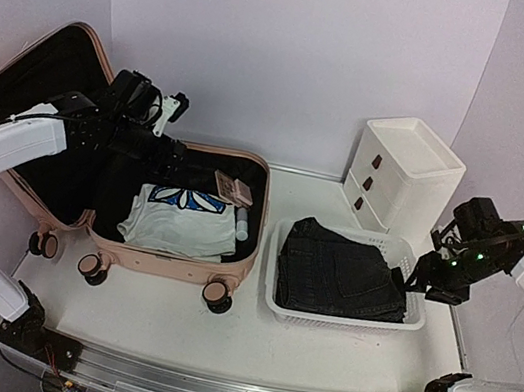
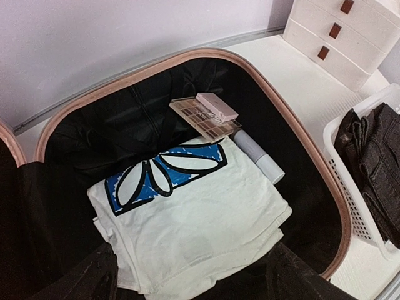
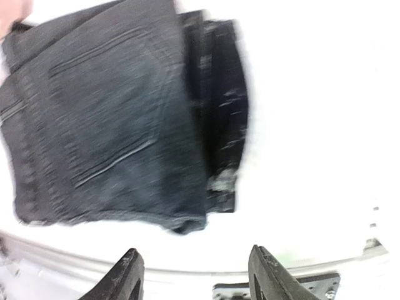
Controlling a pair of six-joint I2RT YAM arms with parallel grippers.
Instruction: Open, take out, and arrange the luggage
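White table (image 1: 169, 320) bears one luggage (image 1: 169, 265), one basket (image 1: 341, 323), one drawer unit (image 1: 411, 159).

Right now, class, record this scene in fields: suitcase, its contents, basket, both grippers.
suitcase: open, lid tipped back
inside: shirt, palette, tube
basket: right of suitcase, holds jeans
left gripper: open, over suitcase
right gripper: open, empty, by basket's right edge

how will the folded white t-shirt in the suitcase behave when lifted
Likely floppy: the t-shirt is soft cloth folded in layers, so a pinch at one edge would probably unfold it. Probably light for its size. Lying flat, it seems unlikely to roll.
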